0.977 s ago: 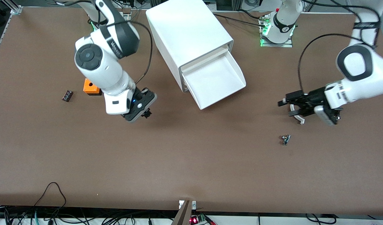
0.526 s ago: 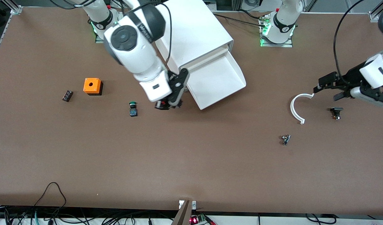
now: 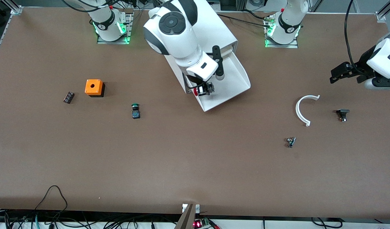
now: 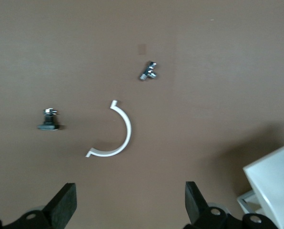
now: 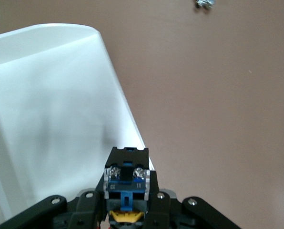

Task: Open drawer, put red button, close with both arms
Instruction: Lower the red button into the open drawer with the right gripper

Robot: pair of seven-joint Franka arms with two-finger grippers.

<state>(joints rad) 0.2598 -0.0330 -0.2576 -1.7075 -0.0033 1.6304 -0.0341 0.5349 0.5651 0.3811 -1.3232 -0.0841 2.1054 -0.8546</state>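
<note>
Upper centre of the frame, the right gripper (image 3: 202, 90) hangs over the open drawer (image 3: 233, 79), jaws clamped on the red button (image 3: 196, 91) (blue base showing). At the upper right edge, the left gripper (image 3: 341, 71) waits, jaws spread wide and empty, above a white half-ring (image 3: 304, 109).

Robotics lab bench: brown work table (image 3: 182, 165), two bolted-down arm bases with green status LEDs (image 3: 110, 24), cable clutter along table edge (image 3: 55, 219), aluminium framing at corner (image 3: 10, 6).
</note>
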